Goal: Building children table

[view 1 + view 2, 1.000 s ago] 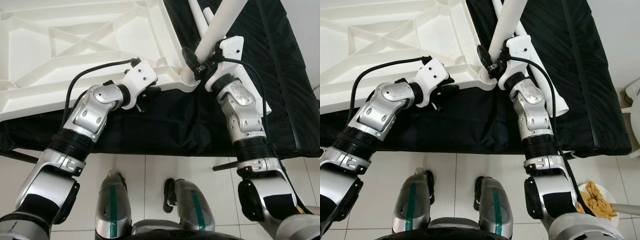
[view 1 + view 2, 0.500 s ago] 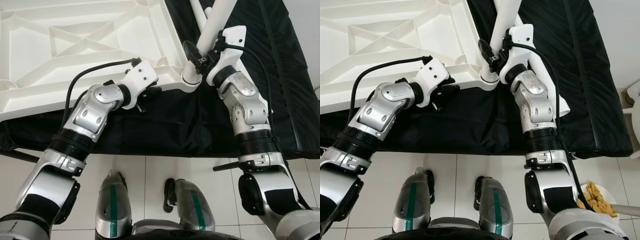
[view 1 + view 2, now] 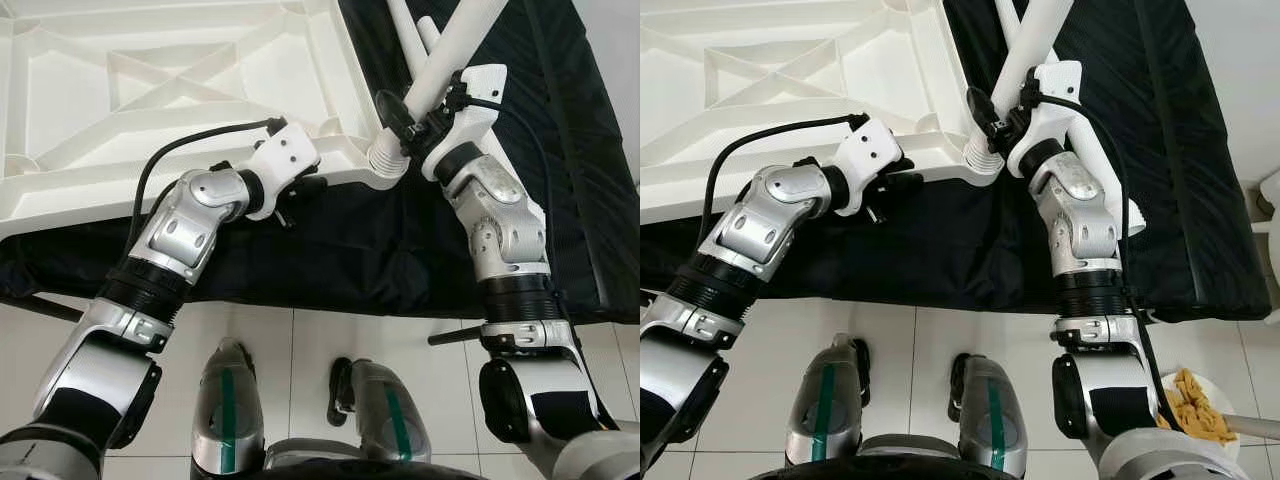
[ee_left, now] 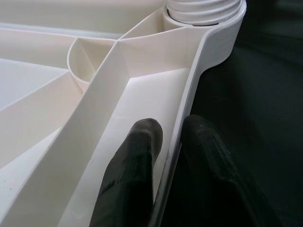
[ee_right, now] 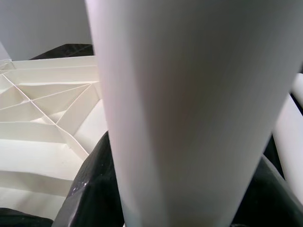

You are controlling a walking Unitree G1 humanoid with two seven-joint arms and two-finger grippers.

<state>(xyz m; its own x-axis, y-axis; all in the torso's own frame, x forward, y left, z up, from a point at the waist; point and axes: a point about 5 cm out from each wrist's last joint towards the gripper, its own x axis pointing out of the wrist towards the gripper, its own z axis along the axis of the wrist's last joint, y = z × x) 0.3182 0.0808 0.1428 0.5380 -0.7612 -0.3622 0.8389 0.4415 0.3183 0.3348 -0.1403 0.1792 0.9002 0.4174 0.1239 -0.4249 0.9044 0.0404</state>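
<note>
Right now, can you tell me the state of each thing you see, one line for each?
Table top: upside down, ribs up, on the black cloth.
Table leg: tilted, threaded end at the corner socket.
Left gripper: shut on the table top's rim.
Right gripper: shut on the table leg.
Spare legs: lying on the cloth.

The white plastic tabletop (image 3: 180, 90) lies upside down on the black cloth, its ribbed underside facing up, crossed braces showing. At its near right corner a round socket holds the threaded end of a white table leg (image 3: 440, 70), which leans up and to the right. More white legs (image 3: 405, 22) lie just beyond it.
</note>
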